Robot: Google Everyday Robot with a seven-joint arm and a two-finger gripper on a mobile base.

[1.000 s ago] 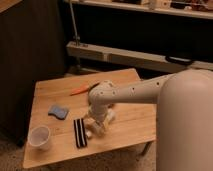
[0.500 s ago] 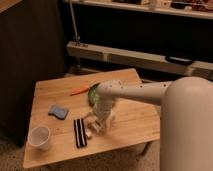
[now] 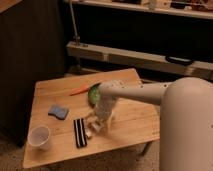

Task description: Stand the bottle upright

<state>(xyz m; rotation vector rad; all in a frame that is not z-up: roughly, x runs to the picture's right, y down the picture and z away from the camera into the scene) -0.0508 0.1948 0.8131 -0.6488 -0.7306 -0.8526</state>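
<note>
Lower centre: your cream-white bottle [image 3: 90,131] on the table [image 3: 137,120], under your gripper [image 3: 100,126], fingers spread; pose unclear.

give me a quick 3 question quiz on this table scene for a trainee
1. Which thing stands at the front left corner of the wooden table? A) white paper cup B) metal can C) glass jar
2. True or false: the claw hangs over the paper cup.
3. Fill in: the orange stick lies beside a ___ object.
Key: 1 A. 2 false: the claw is low near the table's middle, just right of the black-and-white striped pack. 3 green: the green object touches the stick's right end.
</note>
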